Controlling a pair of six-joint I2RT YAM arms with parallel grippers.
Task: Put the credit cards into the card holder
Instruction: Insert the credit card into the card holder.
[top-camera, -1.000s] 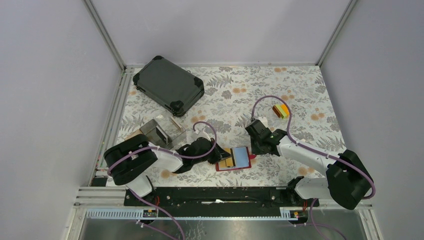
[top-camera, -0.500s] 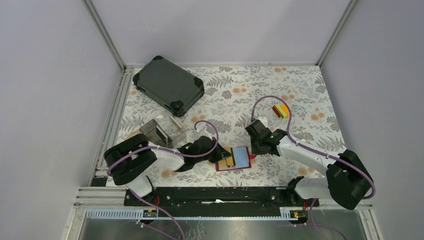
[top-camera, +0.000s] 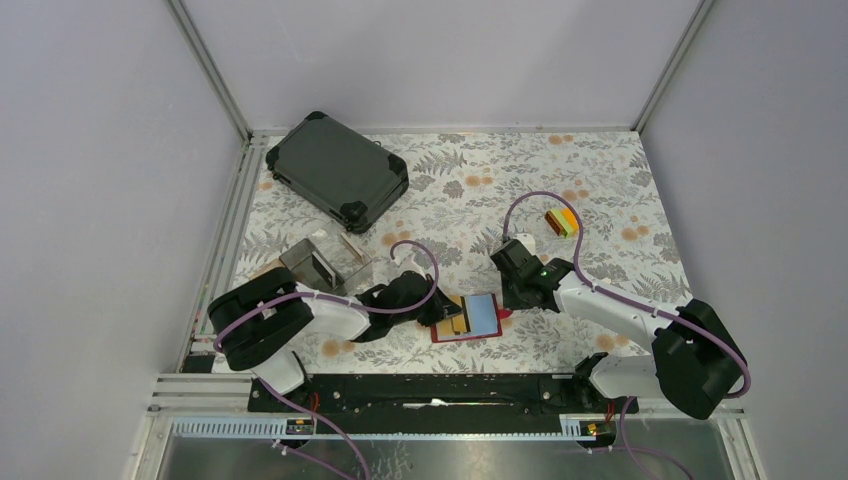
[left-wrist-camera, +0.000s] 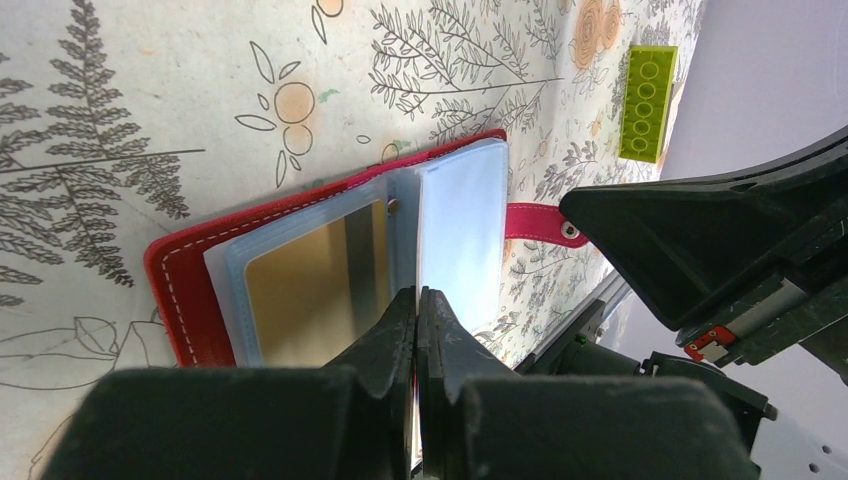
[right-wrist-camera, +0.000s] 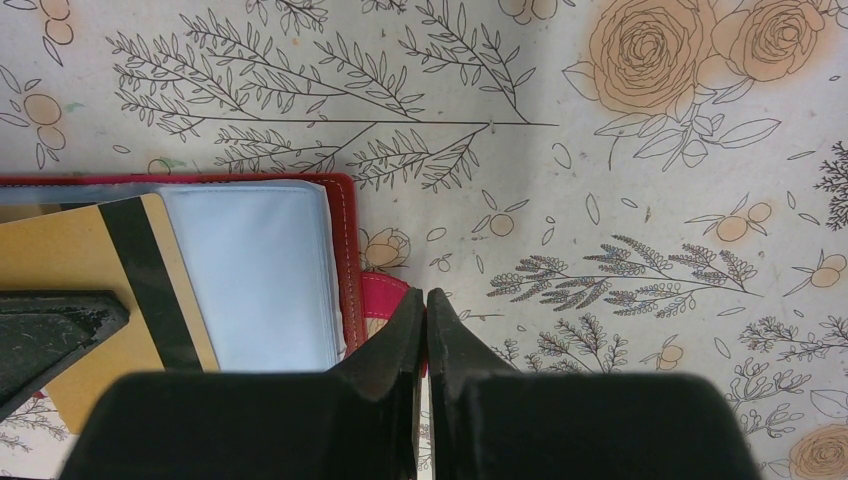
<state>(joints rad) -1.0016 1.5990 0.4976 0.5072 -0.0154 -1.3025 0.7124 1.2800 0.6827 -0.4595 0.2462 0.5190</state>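
Black and pressed tight together, the fingers of the left pincer (left-wrist-camera: 417, 297) sit over the middle of the open red leather-like folding card holder (left-wrist-camera: 180, 285). That is right where a tan-gold plastic credit card (right-wrist-camera: 85, 255) with a dark stripe meets a pale-blue leaf (right-wrist-camera: 250, 275). A thin edge is nipped between those fingers. I can't tell whether the leaf is a clear sleeve or another card. A gold card is held up on edge by the left fingers, over the holder's left half, its lower corner past the red border. To me that looks like a card being worked into a slot rather than one fully seated.

The right pincer (right-wrist-camera: 427, 297) is closed too, its tips down at the holder's red snap tab (right-wrist-camera: 382, 300). I judge it is pinning the wallet so it won't skate across the flowered tablecloth (right-wrist-camera: 620, 200) while the other arm pushes.

Further out, a clear compartmented box (top-camera: 325, 262) stands near the left arm with something flat in it, too small to name. The large dark hard-shell case (top-camera: 338, 170) lies closed at the back left. A small stack of coloured blocks (top-camera: 562, 221) sits well apart on the right.
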